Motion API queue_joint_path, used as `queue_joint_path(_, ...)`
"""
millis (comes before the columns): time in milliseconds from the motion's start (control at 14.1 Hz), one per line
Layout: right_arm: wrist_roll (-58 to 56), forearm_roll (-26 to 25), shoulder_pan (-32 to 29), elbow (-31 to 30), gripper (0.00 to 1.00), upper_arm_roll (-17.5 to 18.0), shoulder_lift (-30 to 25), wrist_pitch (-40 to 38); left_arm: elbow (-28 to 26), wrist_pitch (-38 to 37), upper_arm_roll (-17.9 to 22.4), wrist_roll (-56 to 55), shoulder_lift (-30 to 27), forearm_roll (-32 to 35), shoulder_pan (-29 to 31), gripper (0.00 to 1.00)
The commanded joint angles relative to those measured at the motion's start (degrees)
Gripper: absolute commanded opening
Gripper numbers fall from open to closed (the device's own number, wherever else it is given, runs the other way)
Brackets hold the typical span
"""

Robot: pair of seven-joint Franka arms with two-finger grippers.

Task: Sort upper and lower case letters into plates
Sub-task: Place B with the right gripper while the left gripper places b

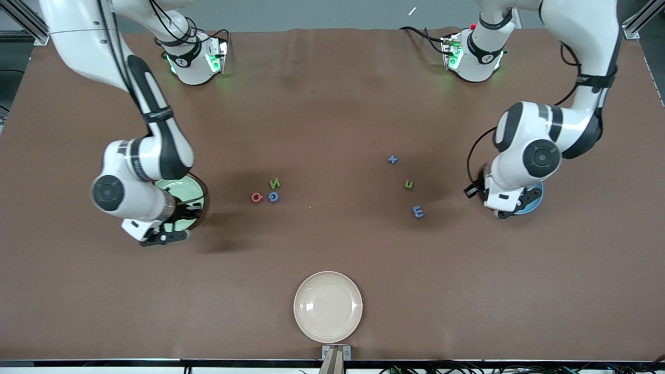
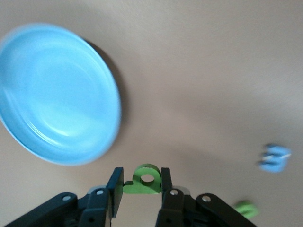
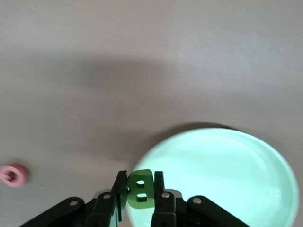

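While both arms carry letters, the sort stands mid-delivery.
Right gripper (image 3: pixel 140 189): pinching green B (image 3: pixel 140 188) over mint plate (image 3: pixel 227 175); release next.
Left gripper (image 2: pixel 141 185): pinching green letter (image 2: pixel 146 178), possibly lowercase, beside blue plate (image 2: pixel 52 94); shift over, then drop.

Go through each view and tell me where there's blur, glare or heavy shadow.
Front view: sharp; dark shadows under both arms, green glow at the bases. Left wrist view: blue plate edge smeared, blue letter blurred, green letter in the jaws clearer. Right wrist view: mint plate glares pale, a broad shadow on the table.
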Motion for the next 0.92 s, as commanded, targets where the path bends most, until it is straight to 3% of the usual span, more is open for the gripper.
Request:
queue_joint_path(0, -3.7, 0.7, -3.0, -6.8, 0.00, 1.1, -3.1, 1.9, -4.9, 0.8, -0.5, 14.1, -3.6, 2.8, 4.5, 0.22)
queue_joint_path(213, -3.8, 0.6, -3.4, -13.0, 0.00, 1.1, -4.7, 7.1, -6.9, 1.7, -0.6, 29.9, -4.2, 5.2, 9.0, 0.22)
queue_joint_path(425, -3.8, 0.7, -4.5, -15.7, 0.00, 1.1, -4.9, 8.6, -9.6, 7.9, -0.5, 43.5, -3.4, 6.9, 12.2, 0.22)
queue_joint_path(850, -3.8, 0.6, -6.8, -17.2, 0.06, 1.0, -4.7, 8.3, -14.3, 19.5, -0.5, 53.2, -0.5, 9.5, 16.7, 0.21)
